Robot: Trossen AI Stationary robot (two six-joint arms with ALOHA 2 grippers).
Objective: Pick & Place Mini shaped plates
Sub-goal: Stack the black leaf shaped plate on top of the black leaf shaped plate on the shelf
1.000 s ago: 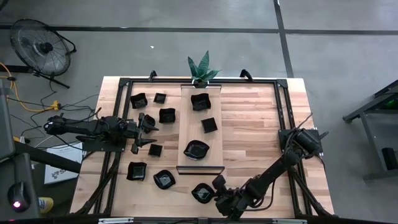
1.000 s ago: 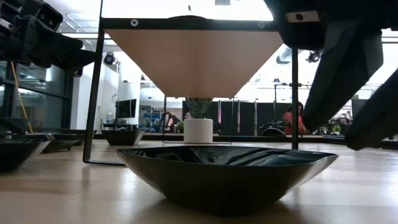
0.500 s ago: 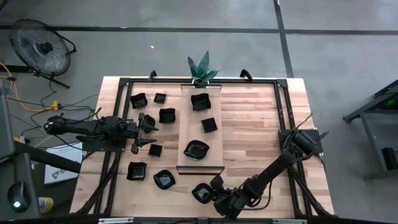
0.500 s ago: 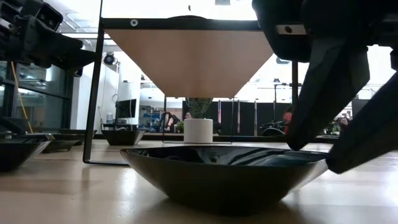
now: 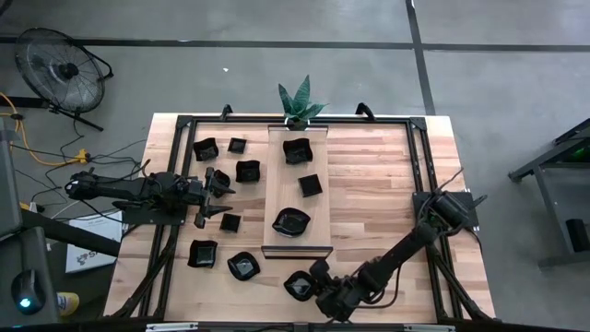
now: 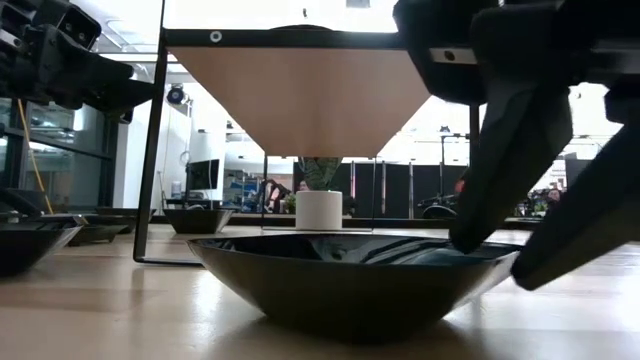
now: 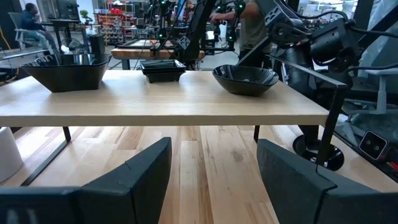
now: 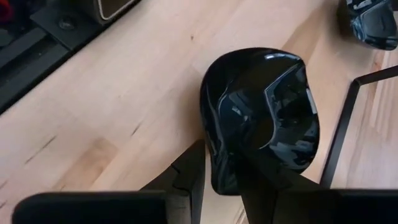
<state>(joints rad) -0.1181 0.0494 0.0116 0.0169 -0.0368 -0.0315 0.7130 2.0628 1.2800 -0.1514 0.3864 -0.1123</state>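
Reaching over the near edge of the table point(image 5: 387, 198), the right gripper point(image 5: 313, 279) has its two fingers spread around the rim of a glossy black plate point(image 5: 298, 286) with a wavy edge. In the right wrist view one finger point(image 8: 186, 174) is outside the rim and the other lies over the inside of this plate point(image 8: 261, 115), so the rim is between them. In the low view both fingers point(image 6: 505, 150) point down at the right side of the plate point(image 6: 350, 280), which rests on the wood; whether they already press the rim I cannot tell.

The left gripper point(image 5: 214, 195) waits above the left part of the table with its fingers point(image 7: 140, 174) apart and nothing between them. Its wrist view looks at the raised wooden board point(image 7: 161, 102), where three plates stand.

On the board point(image 5: 297, 194) in the high view, these three plates lie in a row along its length. Other small black plates are spread on the table to the left of the board, two of them near the front edge, beside the plate at the right gripper. A small potted plant point(image 5: 300, 101) stands at the far edge.
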